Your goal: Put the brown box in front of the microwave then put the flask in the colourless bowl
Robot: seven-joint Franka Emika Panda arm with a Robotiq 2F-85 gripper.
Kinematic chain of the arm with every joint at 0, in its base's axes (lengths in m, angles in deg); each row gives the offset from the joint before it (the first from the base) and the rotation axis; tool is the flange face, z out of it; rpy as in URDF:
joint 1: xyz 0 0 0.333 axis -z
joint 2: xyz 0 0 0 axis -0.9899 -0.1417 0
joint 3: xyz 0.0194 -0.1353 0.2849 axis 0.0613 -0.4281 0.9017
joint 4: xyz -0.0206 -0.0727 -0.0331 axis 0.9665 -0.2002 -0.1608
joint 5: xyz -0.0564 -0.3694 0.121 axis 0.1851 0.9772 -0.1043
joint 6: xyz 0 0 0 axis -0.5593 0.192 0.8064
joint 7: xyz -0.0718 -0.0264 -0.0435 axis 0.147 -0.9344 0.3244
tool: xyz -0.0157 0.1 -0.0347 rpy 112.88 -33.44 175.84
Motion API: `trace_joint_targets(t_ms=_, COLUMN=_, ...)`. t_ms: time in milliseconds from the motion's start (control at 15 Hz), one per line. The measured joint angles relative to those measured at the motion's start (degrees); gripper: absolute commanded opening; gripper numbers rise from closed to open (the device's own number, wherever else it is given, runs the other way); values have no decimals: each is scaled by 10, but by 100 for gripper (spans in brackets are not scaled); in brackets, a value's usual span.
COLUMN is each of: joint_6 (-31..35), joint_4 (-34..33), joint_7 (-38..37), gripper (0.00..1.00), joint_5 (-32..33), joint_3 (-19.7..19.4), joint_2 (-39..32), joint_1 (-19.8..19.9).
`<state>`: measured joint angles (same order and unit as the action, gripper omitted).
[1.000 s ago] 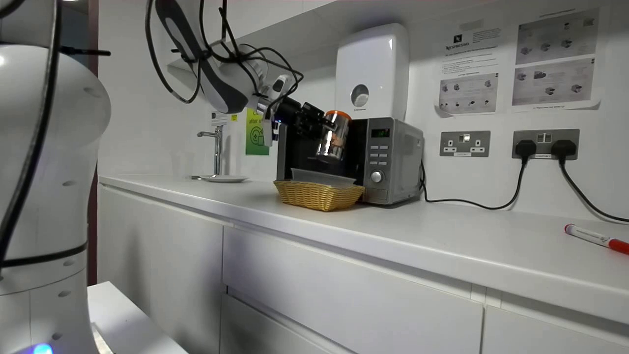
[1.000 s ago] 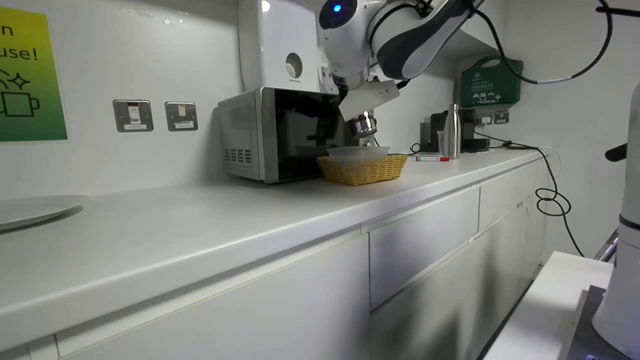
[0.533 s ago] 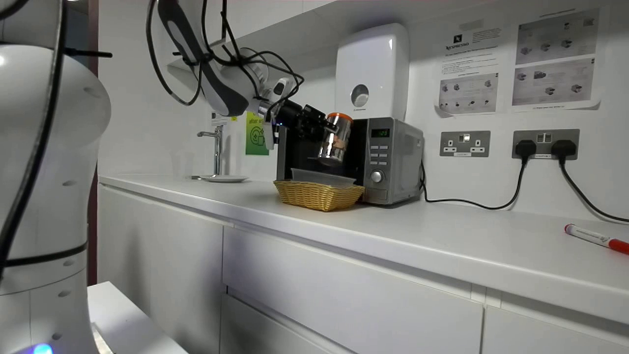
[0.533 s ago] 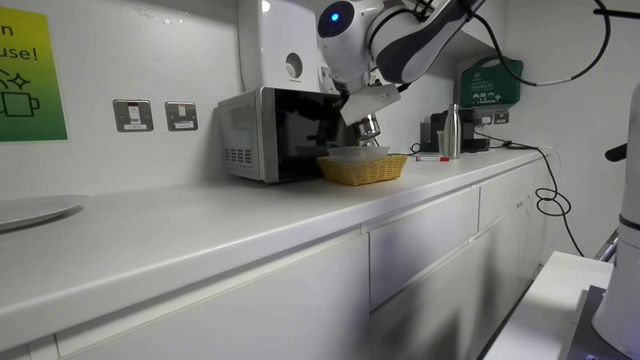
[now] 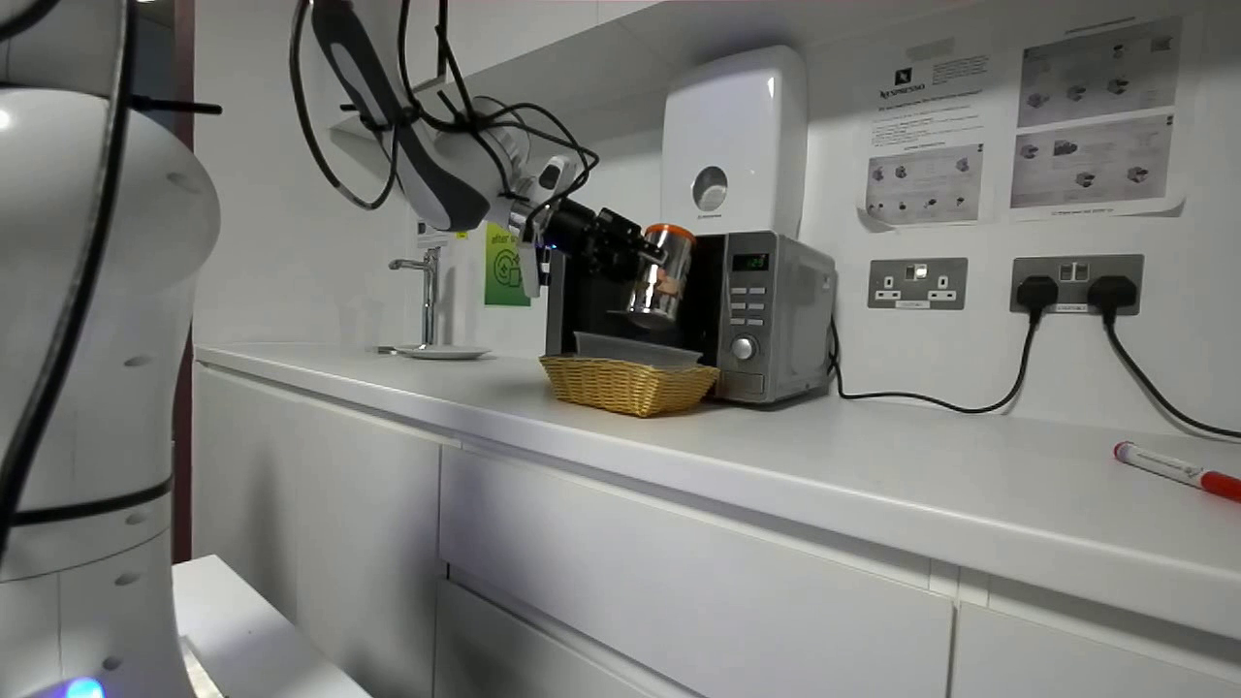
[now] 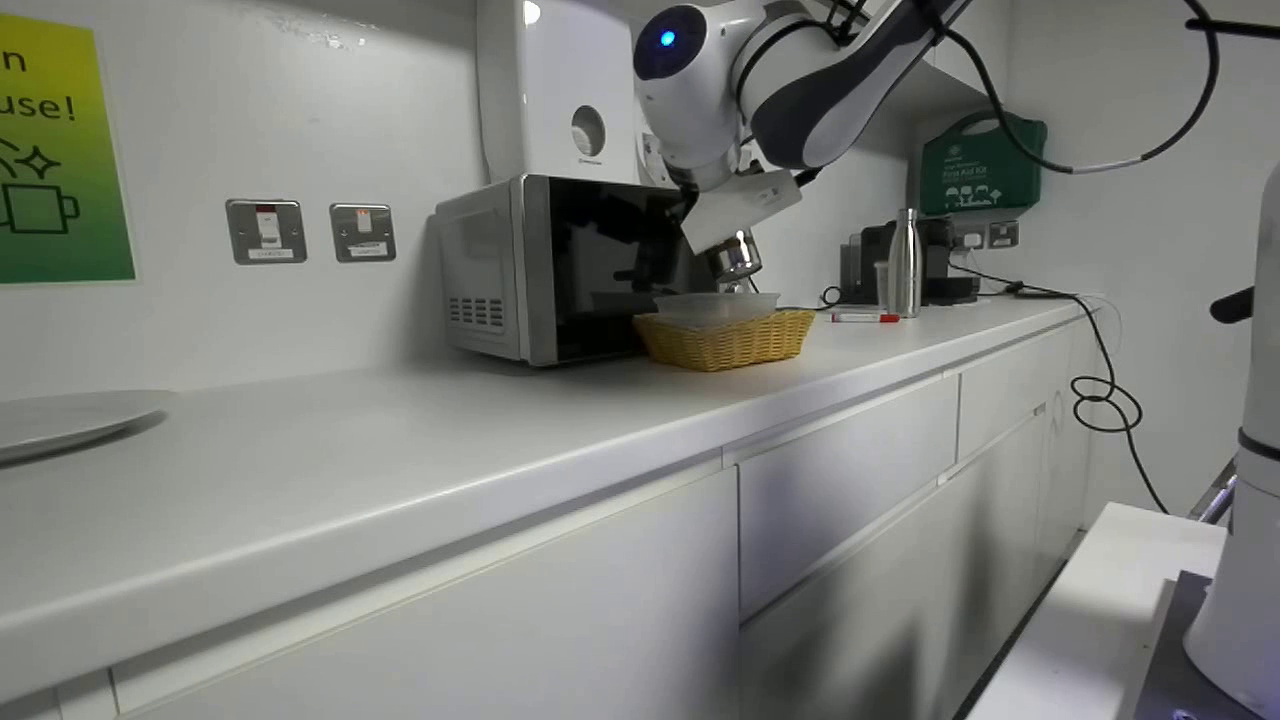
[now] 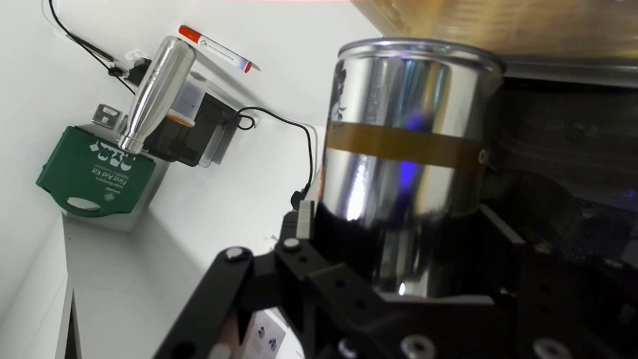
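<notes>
The flask, a shiny silver cylinder with a brown band and an orange end [image 5: 661, 289], is tilted in the air; it also shows in an exterior view [image 6: 737, 258] and the wrist view [image 7: 394, 184]. My gripper [image 5: 648, 250] is shut around its side, one finger on each side in the wrist view [image 7: 404, 222]. The colourless bowl [image 5: 635, 349], a clear plastic tub, sits inside the brown box, a tan woven basket [image 6: 725, 345]. The basket stands on the counter in front of the microwave [image 5: 776, 325]. The flask is above the bowl, apart from it.
A white dispenser [image 5: 732, 136] is above the microwave. A red-and-white marker [image 5: 1178, 470] lies on the counter. A silver bottle [image 6: 905, 265] and a black coffee machine [image 6: 945, 262] stand farther along. A white plate [image 6: 80, 415] lies at the opposite end. Cables hang from the arm.
The gripper and flask have sunk slightly and shifted a little to the right in both exterior views, mostly in the earlier half second. The basket, bowl and microwave have not moved.
</notes>
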<state>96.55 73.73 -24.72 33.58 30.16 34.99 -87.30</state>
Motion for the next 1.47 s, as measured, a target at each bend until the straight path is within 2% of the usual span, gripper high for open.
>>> trace_joint_targets(t_ms=467, joint_6=0, joint_4=1, joint_7=1, gripper=53, joint_5=-1, joint_3=1, joint_2=-9, joint_1=-15)
trace_joint_targets(t_ms=1200, joint_6=1, joint_4=3, joint_7=3, gripper=53, joint_5=-5, joint_3=1, joint_2=-23, joint_1=-15)
trace_joint_targets(t_ms=1267, joint_6=1, joint_4=3, joint_7=3, gripper=78, joint_5=-5, joint_3=1, joint_2=-25, joint_1=-15)
trace_joint_targets(t_ms=1467, joint_6=1, joint_4=3, joint_7=4, gripper=78, joint_5=-5, joint_3=1, joint_2=-27, joint_1=-15)
